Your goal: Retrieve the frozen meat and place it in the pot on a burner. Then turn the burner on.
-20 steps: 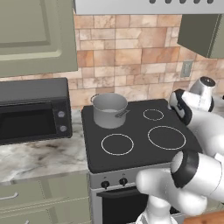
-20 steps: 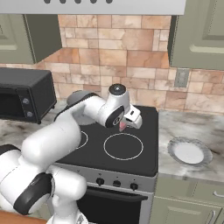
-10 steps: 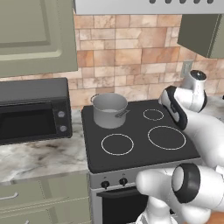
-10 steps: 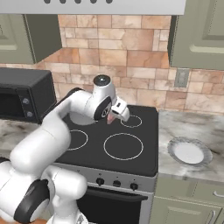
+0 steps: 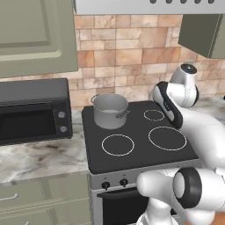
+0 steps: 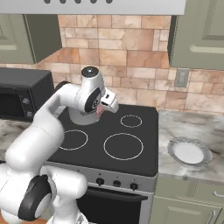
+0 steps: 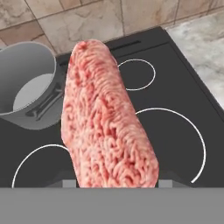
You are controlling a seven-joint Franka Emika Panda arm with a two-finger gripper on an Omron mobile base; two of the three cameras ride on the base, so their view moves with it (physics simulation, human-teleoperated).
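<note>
Meat fills the centre of my hand view, a pink ground block clamped in my claw, which is closed tight on it. The pot sits on the back left burner, upper left in my hand view, empty inside. Over the last second my arm has swung left across the stove, from near the middle burners toward the pot. I judge the drop comes next.

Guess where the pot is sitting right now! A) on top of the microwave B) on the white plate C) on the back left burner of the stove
C: the pot stands on the stove's back left burner, beside the microwave.
</note>
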